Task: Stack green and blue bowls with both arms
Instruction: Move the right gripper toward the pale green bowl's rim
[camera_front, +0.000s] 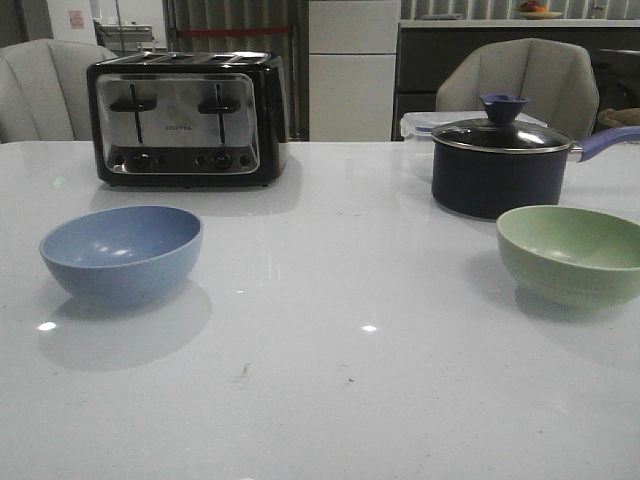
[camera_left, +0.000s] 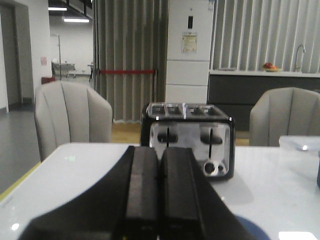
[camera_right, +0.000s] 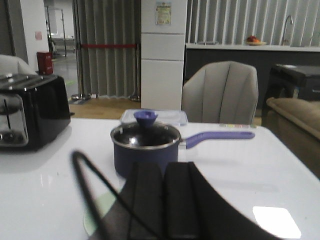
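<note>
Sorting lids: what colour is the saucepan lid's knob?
Blue-purple, matching the handle; the knob shows best in the right wrist view.

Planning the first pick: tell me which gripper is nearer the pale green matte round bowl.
Right. The right gripper is short of the pale green matte round bowl, whose rim peeks beside its shut fingers. The left gripper is short of the dusty blue bowl across the table.

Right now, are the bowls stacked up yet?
Not yet. The blue bowl and green bowl sit far apart on the table, both empty. The left gripper and right gripper are shut, holding nothing. Lifting and stacking are all left.
</note>
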